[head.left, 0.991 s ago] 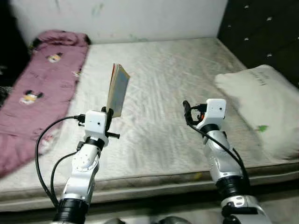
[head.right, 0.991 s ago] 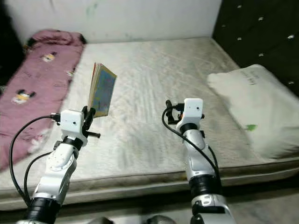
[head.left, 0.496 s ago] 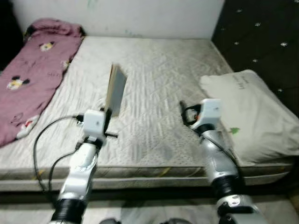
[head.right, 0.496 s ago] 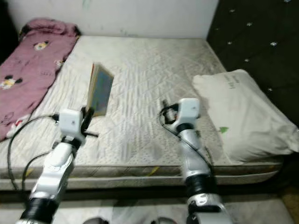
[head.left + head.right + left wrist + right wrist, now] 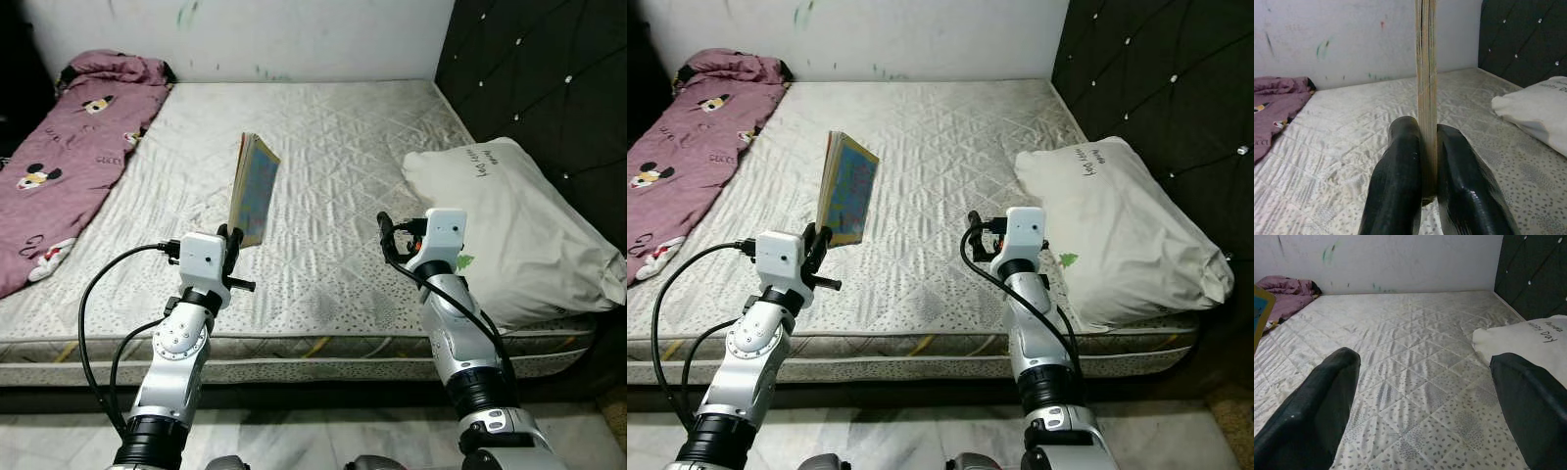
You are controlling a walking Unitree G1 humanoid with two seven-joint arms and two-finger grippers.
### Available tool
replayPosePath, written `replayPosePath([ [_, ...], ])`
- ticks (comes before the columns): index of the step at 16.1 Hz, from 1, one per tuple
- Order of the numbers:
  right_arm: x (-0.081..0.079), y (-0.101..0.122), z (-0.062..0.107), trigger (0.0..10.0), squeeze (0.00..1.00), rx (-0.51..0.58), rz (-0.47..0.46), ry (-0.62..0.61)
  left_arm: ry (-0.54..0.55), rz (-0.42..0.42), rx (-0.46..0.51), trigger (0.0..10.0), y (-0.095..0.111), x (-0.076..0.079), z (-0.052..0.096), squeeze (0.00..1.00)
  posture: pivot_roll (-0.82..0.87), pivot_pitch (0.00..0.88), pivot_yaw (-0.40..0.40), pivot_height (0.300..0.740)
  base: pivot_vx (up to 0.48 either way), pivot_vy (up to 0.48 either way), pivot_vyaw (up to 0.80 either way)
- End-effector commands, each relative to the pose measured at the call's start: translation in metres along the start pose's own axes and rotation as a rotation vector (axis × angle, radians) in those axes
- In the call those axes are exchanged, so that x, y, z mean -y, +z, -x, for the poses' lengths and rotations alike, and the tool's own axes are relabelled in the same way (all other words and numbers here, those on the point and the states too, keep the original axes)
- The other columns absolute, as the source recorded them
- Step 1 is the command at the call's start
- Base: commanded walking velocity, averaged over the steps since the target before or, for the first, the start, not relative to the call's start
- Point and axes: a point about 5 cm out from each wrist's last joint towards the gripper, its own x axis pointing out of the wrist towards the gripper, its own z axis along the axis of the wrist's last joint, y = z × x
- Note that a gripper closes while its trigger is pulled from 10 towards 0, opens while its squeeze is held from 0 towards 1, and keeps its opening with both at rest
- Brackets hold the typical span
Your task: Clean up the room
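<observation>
My left gripper (image 5: 228, 242) is shut on a thin colourful book (image 5: 252, 188), held upright by its lower edge above the near part of the mattress (image 5: 323, 147). In the left wrist view the book (image 5: 1425, 73) stands edge-on between the two black fingers (image 5: 1398, 186). My right gripper (image 5: 384, 233) stands open and holds nothing, over the near right part of the mattress, a little left of the white pillow (image 5: 509, 225). The right wrist view has its two fingers (image 5: 1312, 411) wide apart above the quilted cover.
A pink printed blanket (image 5: 69, 147) lies along the left side of the bed. A dark padded headboard (image 5: 549, 88) rises on the right, a white wall (image 5: 294, 34) behind. The mattress front edge (image 5: 323, 348) meets a tiled floor (image 5: 323, 441) below my arms.
The camera has drawn back and turned right, so more of the pillow, the front edge and the floor show. Both grippers keep their poses; the book stays in the left one.
</observation>
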Motion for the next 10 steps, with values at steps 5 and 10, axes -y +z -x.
replayPosePath([
  [5, -0.0037, 0.0059, -0.0038, 10.0, 0.00, 0.020, -0.004, 0.006, 0.011, -0.013, 0.082, 10.0, 0.0164, -0.0076, -0.0034, 0.00, -0.09, 0.000, 0.002, 0.740, 0.365, 0.000, 0.00],
  [10, -0.0034, 0.0057, -0.0037, 10.0, 0.00, 0.020, -0.004, 0.004, 0.013, -0.015, 0.071, 10.0, 0.0153, -0.0076, -0.0035, 0.00, -0.09, 0.000, 0.003, 0.740, 0.298, 0.000, 0.00],
])
